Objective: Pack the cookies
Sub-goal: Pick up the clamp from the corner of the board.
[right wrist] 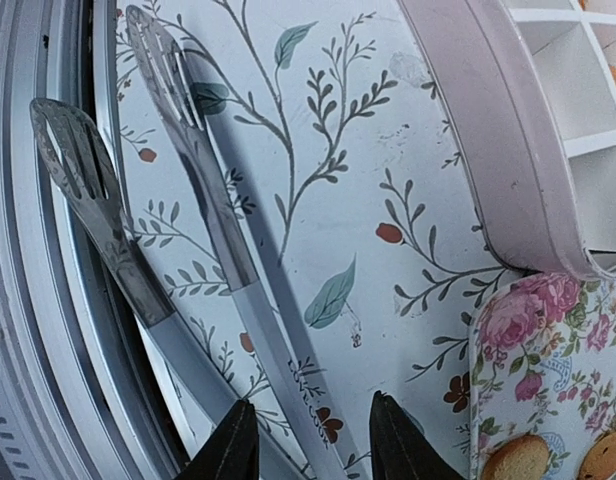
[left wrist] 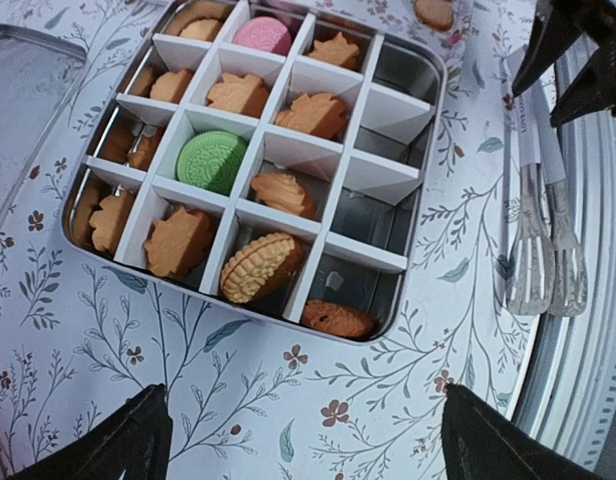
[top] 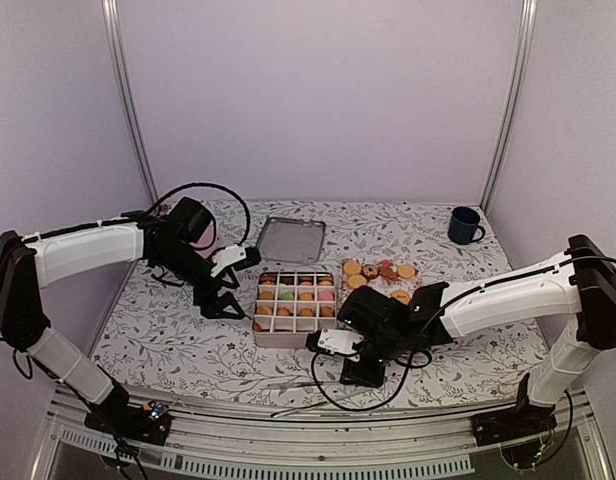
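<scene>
- Our left gripper (left wrist: 306, 415) hangs beside the divided tin (left wrist: 428, 150) with its jaws spread wide, holding nothing.
- The cookies (left wrist: 213, 162) fill most of the tin's compartments (several cells along one side show bare metal). More lie on the floral plate (right wrist: 548, 330) touching the tin.
- Our right gripper (right wrist: 313, 430) sits low over the table (right wrist: 388, 150), its fingers narrowly astride the handle of the metal tongs (right wrist: 203, 190). They do not pinch it yet.

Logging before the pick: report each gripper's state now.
Left gripper: open, empty.
Right gripper: open, jaws straddling one arm of the tongs, not clamped yet.
</scene>
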`<state>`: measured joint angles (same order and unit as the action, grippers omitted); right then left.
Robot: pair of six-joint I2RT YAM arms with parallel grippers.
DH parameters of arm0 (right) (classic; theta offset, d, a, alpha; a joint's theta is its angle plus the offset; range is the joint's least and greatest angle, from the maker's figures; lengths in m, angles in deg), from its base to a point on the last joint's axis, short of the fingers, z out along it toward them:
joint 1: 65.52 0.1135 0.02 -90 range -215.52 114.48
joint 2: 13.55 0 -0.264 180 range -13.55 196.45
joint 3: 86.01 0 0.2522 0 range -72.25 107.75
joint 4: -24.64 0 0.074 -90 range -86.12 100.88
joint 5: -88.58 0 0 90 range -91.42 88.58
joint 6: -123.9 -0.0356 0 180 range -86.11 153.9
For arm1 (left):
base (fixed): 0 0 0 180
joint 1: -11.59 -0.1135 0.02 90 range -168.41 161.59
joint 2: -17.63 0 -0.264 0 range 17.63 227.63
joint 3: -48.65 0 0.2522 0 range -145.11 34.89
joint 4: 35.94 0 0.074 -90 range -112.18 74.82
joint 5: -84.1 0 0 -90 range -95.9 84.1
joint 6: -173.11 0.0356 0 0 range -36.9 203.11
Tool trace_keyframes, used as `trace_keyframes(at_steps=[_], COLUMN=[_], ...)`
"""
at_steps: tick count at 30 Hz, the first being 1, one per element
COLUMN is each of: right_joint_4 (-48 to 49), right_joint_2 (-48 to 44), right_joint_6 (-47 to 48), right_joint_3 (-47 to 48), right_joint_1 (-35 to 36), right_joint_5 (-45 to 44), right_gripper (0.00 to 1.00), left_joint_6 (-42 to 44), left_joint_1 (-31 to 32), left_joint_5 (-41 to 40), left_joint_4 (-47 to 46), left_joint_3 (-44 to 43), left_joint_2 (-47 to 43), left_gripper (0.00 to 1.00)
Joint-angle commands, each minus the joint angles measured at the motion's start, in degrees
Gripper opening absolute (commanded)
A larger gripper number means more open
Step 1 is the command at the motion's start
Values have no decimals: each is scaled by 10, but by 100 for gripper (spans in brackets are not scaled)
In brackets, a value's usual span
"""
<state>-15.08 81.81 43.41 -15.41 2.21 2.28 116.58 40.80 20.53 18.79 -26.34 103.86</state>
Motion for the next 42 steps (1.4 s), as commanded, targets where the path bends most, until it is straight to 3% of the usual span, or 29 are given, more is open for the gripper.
trace_keyframes(at_steps=[1, 15, 28, 36, 42], right_joint_4=[-8, -11, 3, -14, -42], right_joint_2=[9, 42, 22, -47, -31], right_joint_6=[20, 39, 22, -6, -22], right_joint_3=[19, 18, 1, 9, 57], right_joint_1=[-9, -9, -9, -8, -8], right_joint_5=[13, 11, -27, -28, -5], right_gripper=[40, 36, 1, 0, 0], left_joint_6=[19, 21, 26, 34, 52], left_joint_1=[16, 29, 56, 102, 155], left_joint_5=[2, -1, -1, 17, 36], left_joint_4=[27, 48, 67, 86, 114], left_joint_3=[6, -6, -35, -43, -55], left_joint_2=[-5, -25, -31, -32, -38], left_gripper=[94, 94, 94, 90, 84])
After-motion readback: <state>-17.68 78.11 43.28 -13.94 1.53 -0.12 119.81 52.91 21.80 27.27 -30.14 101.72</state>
